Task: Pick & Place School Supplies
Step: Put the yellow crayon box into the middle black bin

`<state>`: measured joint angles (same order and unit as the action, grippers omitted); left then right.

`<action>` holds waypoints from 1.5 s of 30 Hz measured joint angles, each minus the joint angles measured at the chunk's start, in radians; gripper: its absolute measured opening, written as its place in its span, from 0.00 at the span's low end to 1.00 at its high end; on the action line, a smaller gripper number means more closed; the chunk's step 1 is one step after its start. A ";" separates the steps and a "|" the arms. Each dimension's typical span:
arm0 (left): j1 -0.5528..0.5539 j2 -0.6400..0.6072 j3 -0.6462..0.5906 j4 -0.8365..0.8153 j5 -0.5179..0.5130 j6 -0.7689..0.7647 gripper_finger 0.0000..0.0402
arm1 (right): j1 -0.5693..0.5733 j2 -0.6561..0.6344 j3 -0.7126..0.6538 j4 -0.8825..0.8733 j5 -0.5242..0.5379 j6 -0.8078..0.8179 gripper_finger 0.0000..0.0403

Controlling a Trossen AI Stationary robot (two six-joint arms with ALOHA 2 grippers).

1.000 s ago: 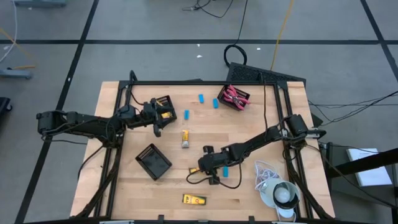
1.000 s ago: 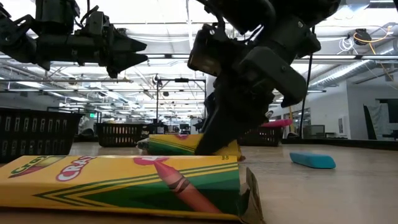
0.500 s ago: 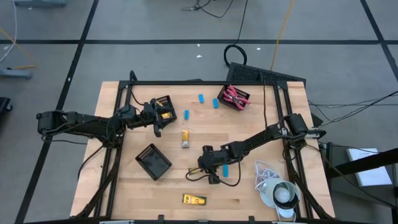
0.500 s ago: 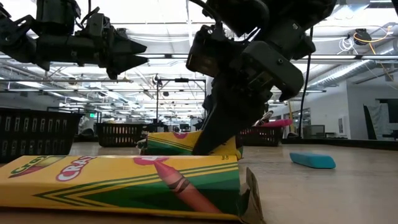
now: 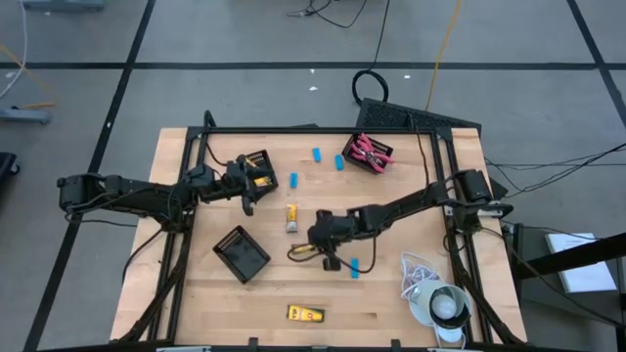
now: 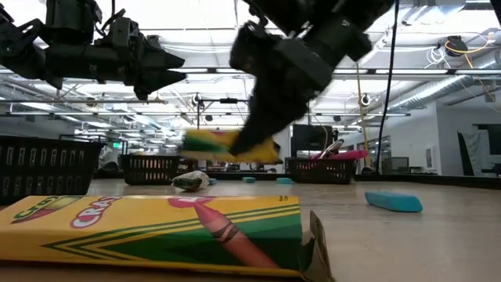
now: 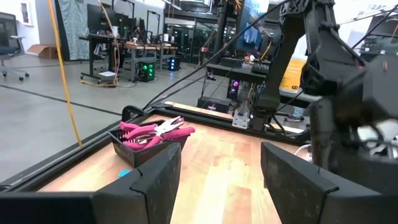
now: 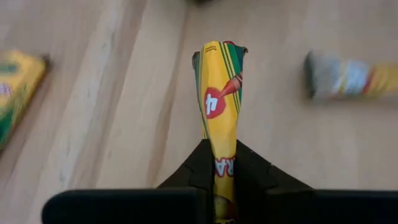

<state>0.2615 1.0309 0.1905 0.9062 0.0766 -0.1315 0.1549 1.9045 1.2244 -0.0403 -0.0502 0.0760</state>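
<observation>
A small yellow-and-green crayon box [image 8: 219, 81] hangs above the table's middle, with my right gripper [image 5: 315, 249] shut on it; the low view shows the crayon box [image 6: 223, 144] in the air. My left gripper [image 5: 251, 193] stands open and level beside a black tray [image 5: 257, 168] with a yellow piece in it at the far left. Its fingers [image 7: 158, 180] hold nothing. A second crayon box [image 5: 306, 314] lies flat near the front edge. Light-blue oblong pieces [image 5: 355, 266] lie scattered on the table. A yellow tube [image 5: 291, 217] lies on the table mid-left. My right gripper pinches one end of the crayon box [image 8: 220, 163] between its two fingers. The fingers slant down from the table's right. The rest of the box sticks out past the fingertips. It is lifted clear of the table, roughly level, and looks squeezed flat.
A black tray [image 5: 369, 152] with pink-handled scissors stands at the far right, another black tray [image 5: 242, 252] at mid-left. A white cord with a round grey-white object [image 5: 435, 298] lies at the near right. More light-blue pieces [image 5: 317, 154] lie at the back.
My right gripper has risen and gone toward the table's left and far edge, carrying the crayon box. The box rested on the table a second ago and now hangs clear of it.
</observation>
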 joint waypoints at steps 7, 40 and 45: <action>0.020 0.000 0.000 -0.057 0.001 0.000 0.56 | -0.090 0.000 0.068 -0.019 0.001 -0.086 0.06; 0.278 -0.134 -0.001 -0.404 -0.134 -0.102 0.56 | -0.385 0.005 0.193 0.088 -0.108 -0.147 0.06; 0.302 -0.127 -0.001 -0.441 -0.246 -0.159 0.56 | -0.382 0.006 0.193 0.088 -0.109 -0.148 0.06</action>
<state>0.5632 0.9039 0.1894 0.4652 -0.1693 -0.2902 -0.2272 1.9102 1.4178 0.0477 -0.1587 -0.0719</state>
